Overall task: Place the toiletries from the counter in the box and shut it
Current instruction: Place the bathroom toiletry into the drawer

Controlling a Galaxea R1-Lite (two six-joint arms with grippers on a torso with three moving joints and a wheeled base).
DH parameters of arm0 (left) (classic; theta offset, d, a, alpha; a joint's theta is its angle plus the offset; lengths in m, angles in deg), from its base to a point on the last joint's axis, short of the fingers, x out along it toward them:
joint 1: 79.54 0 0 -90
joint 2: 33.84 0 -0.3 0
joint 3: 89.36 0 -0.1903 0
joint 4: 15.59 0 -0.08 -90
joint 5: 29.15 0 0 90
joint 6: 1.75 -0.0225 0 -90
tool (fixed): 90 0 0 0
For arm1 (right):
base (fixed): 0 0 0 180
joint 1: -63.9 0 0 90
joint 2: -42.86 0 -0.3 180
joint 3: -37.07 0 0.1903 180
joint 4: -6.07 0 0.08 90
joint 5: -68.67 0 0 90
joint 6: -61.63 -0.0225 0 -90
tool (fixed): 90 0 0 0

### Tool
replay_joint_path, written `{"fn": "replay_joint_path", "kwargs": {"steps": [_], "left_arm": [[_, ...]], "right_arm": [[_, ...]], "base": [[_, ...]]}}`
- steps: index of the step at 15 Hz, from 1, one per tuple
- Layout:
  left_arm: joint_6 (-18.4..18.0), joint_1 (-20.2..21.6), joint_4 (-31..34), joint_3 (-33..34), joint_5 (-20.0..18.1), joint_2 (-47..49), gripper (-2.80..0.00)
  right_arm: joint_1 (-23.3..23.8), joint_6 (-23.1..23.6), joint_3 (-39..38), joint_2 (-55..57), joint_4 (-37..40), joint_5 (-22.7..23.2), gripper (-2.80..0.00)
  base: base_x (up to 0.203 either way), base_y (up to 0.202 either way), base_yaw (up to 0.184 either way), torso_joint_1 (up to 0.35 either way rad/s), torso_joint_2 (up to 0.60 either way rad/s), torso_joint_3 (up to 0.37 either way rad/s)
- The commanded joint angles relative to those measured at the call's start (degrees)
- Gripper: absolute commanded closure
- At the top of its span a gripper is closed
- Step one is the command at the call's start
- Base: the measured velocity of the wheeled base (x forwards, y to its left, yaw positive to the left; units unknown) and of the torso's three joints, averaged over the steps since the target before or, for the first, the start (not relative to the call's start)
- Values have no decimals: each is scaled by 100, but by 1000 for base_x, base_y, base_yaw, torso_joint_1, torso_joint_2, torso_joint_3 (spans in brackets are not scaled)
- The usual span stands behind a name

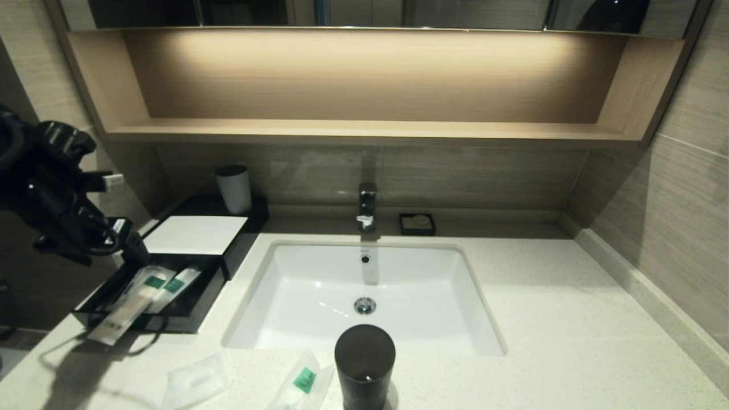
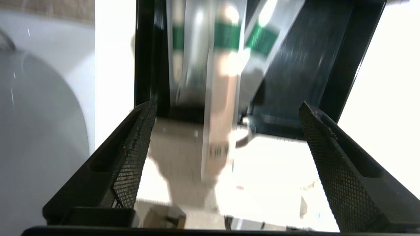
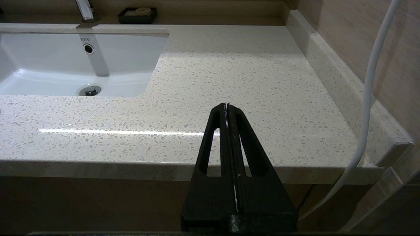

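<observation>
From the head view, my left gripper (image 1: 128, 242) hangs at the far left, above the far left corner of the pulled-out tray (image 1: 199, 307) of the box (image 1: 196, 233). Three long packets (image 1: 145, 293) lie in the tray, the longest poking out over its near edge. On the surface (image 1: 569, 319) near me lie a squarish packet (image 1: 196, 380) and a green-labelled packet (image 1: 302, 382), the latter just left of the dark cup (image 1: 364, 364), in front of the basin (image 1: 319, 296).

From my left wrist, my fingers (image 2: 131, 157) stand wide apart, holding nothing, with the tray and its packets beyond them.

From my right wrist, my right gripper (image 3: 227, 109) has its fingers pressed together, empty, parked off the near right edge of the surface.
</observation>
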Motion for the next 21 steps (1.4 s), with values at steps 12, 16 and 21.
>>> {"fn": "replay_joint_path", "kwargs": {"steps": [12, 16, 21], "left_arm": [[-32, 457, -2107, 4615, -148, -2344, 0], [-23, 519, -2116, 4630, -191, -2300, 0], [-23, 519, -2478, 4780, -209, -2069, 0]], "right_arm": [[-1, 1, -9, -9, -1, 1, 0], [-1, 1, -9, -9, -1, 1, 0], [-1, 1, -9, -9, -1, 1, 0]], "base": [[0, 0, 0, 0, 0, 0], [0, 0, 0, 0, 0, 0], [0, 0, 0, 0, 0, 0]]}}
